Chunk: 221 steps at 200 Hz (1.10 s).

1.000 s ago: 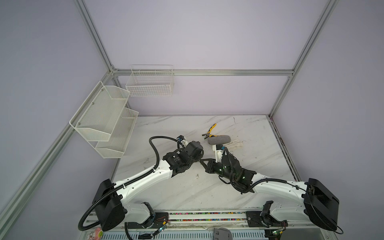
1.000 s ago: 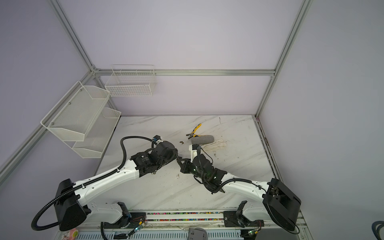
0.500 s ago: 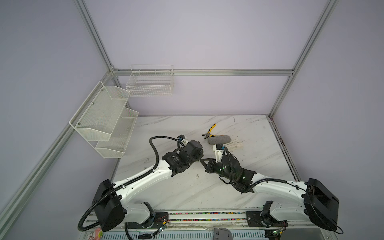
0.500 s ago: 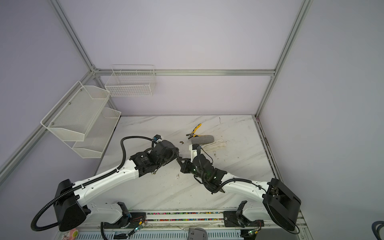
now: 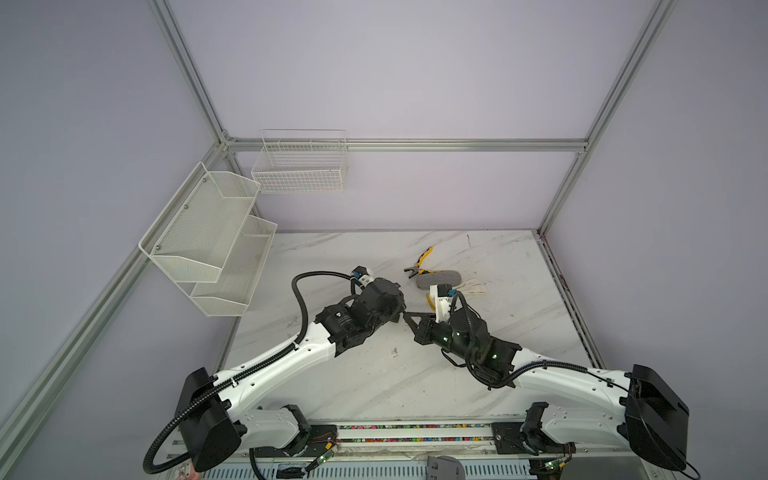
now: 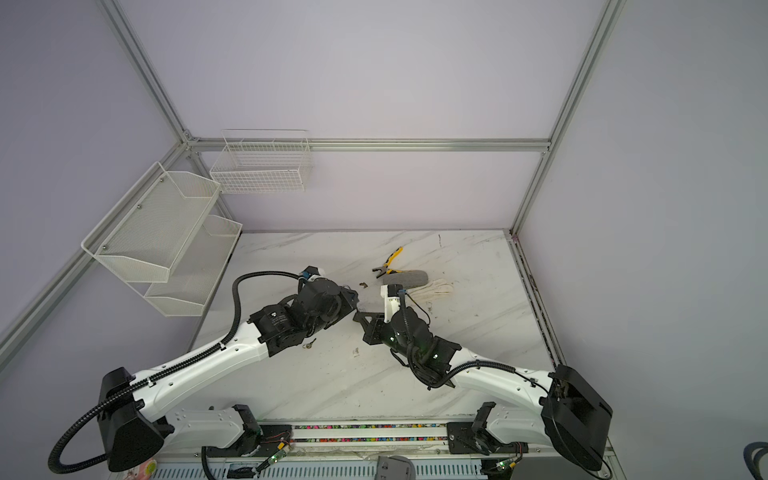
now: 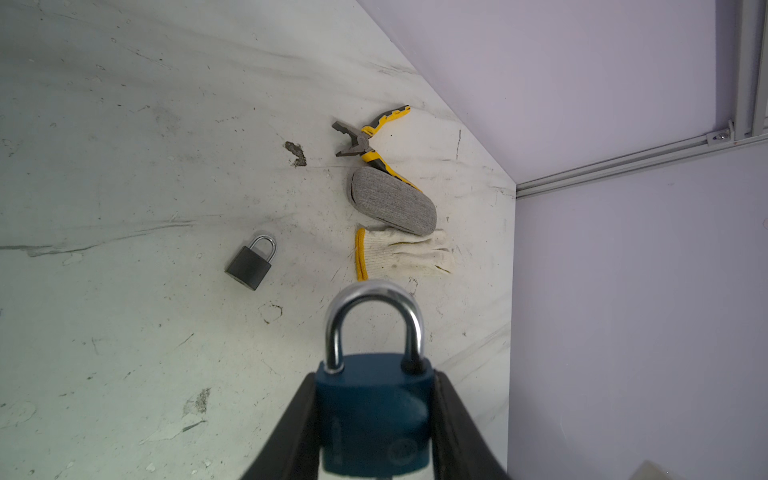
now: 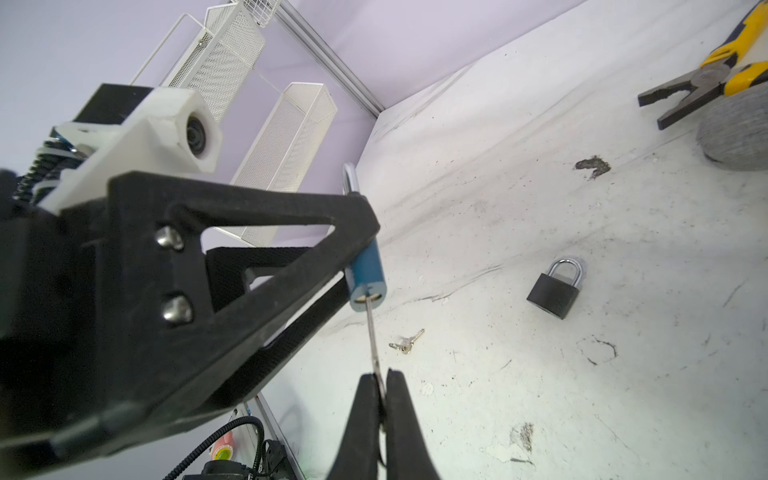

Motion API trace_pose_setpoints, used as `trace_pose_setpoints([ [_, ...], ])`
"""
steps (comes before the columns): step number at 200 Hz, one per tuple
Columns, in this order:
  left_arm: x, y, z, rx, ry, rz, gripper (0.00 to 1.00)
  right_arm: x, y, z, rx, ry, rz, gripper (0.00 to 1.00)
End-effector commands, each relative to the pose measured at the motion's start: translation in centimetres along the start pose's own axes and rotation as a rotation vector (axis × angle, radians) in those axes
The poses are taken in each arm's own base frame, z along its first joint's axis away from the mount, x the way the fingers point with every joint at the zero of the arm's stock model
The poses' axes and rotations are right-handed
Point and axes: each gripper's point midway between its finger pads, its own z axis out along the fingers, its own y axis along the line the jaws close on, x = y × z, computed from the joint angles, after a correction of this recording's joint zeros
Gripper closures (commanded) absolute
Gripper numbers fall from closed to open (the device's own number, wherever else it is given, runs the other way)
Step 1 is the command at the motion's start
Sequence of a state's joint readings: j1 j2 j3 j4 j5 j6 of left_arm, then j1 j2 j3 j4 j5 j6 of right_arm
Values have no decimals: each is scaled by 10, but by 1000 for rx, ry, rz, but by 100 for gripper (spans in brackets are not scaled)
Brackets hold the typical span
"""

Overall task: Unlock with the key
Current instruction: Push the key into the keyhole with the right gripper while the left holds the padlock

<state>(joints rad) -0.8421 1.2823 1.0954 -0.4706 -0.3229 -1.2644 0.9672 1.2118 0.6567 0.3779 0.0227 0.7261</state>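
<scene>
Though raised off the scuffed, marble-veined white table [image 7: 124, 166], held firm: smooth blue padlock [image 7: 374, 419], rounded body, bright steel shackle with both legs in the body, squeezed at its sides by the matte black left gripper [image 7: 376, 390]. Right gripper [image 8: 383, 378] pressed together on the bow of a thin silvery key [image 8: 371, 332], blade tip at the brass keyway in the lock's underside; depth of entry impossible to tell. Padlocks counted: two, the other a dark grey padlock [image 7: 250, 262], square-bodied, lying flat on the table, well apart. Near it, one small bunch of loose keys [image 8: 406, 341]. Farther back, one pair of yellow-handled pliers [image 7: 365, 139], nose open, touching one oval grey fabric case [image 7: 392, 201]; against that, one cream knitted glove [image 7: 405, 253] with yellow cuff. On the walls, one two-tier white mesh shelf [image 5: 208, 232] and one white wire basket [image 5: 300, 166].
</scene>
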Motion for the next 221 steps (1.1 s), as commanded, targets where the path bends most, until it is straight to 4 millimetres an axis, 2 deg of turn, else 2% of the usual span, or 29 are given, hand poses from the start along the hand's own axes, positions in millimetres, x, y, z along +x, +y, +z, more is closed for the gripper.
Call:
trace_pose_setpoints([
  [1, 5, 5, -1, 6, 13, -15, 100, -22, 17, -4, -24, -65, -22, 100],
  [46, 5, -6, -7, 51, 37, -28, 100, -11, 12, 6, -20, -29, -23, 100],
  [77, 8, -10, -9, 66, 54, -21, 100, -14, 16, 8, -26, -31, -35, 100],
  [100, 9, -7, -9, 62, 60, -5, 100, -21, 23, 2, -37, -44, -33, 100],
  [121, 15, -4, -8, 55, 88, 16, 100, -32, 28, -6, -42, -79, -38, 100],
  [145, 23, -1, -6, 48, 125, 43, 100, -32, 31, -4, -44, -68, -39, 100],
  [192, 51, -16, -10, 89, 212, 82, 100, -45, 37, 3, -46, -89, -28, 100],
  [221, 39, -18, -13, 98, 155, 89, 100, -38, 37, 7, -54, -62, -47, 100],
])
